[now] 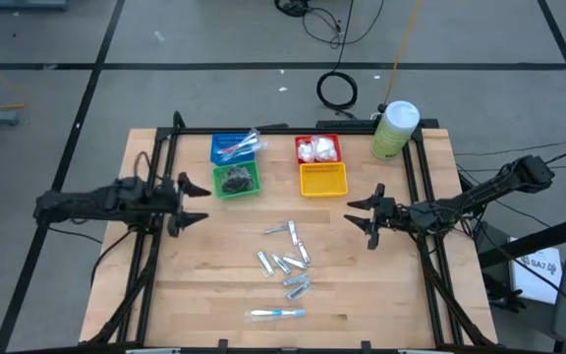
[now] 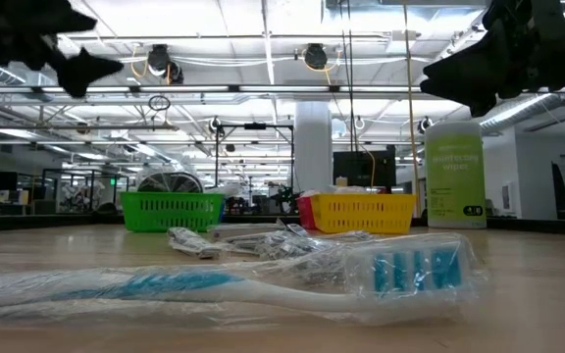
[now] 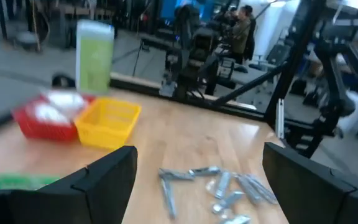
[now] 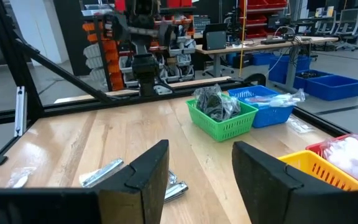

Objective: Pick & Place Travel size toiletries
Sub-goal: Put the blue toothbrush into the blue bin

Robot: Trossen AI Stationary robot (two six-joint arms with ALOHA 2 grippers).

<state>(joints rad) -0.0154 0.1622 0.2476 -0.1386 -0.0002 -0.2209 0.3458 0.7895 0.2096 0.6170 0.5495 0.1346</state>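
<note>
The small silver nail clippers lie loose in a scatter on the bare wood of the worktop (image 1: 185, 285), between the two pincers and somewhat nearer the front edge than either. A blue toothbrush in clear wrap (image 1: 276, 314) lies flat beyond the clippers, close to the front edge; in the low view it stretches across the foreground (image 2: 263, 284).

The left pincer (image 1: 191, 204) hangs above the worktop with its fingers spread wide and nothing between them, tips toward the middle; the clippers lie ahead of it and off to one side. The right pincer (image 1: 362, 218) faces it from the opposite side, also spread and empty, the clippers just ahead of its tips.

Behind the left pincer's tips stand a green basket (image 1: 236, 181) holding dark crumpled plastic packets and, touching it on the far side, a blue basket (image 1: 232, 147) with wrapped toothbrushes. Behind the right pincer's tips sits a yellow basket (image 1: 323, 179), with a red basket (image 1: 317, 148) of white puffy packets (image 1: 318, 149) beyond it. A pale-green wipes canister (image 1: 394, 130) stands upright near the far corner.
</note>
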